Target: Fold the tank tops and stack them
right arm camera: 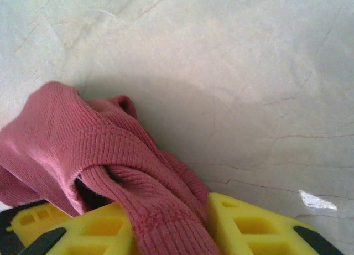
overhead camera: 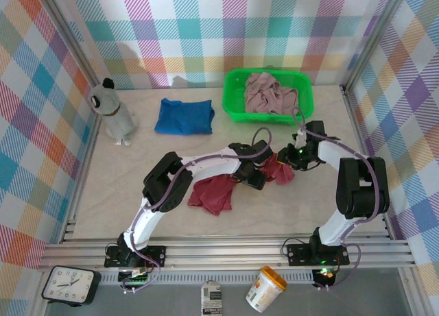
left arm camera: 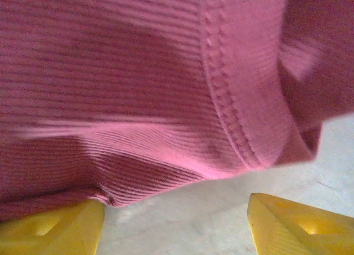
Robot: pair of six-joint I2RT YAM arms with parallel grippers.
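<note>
Dark red tank top point(overhead camera: 214, 192) spans left-right: left gripper point(left arm camera: 174, 227) wide at its edge, right gripper point(right arm camera: 166, 233) astride strap point(right arm camera: 138, 183), grip unclear.

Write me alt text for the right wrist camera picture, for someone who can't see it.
A dark red tank top of ribbed cloth lies bunched over the right gripper, with one band of it running down between the yellow fingers. Behind it stretches the pale marbled table, shadowed next to the cloth.
</note>
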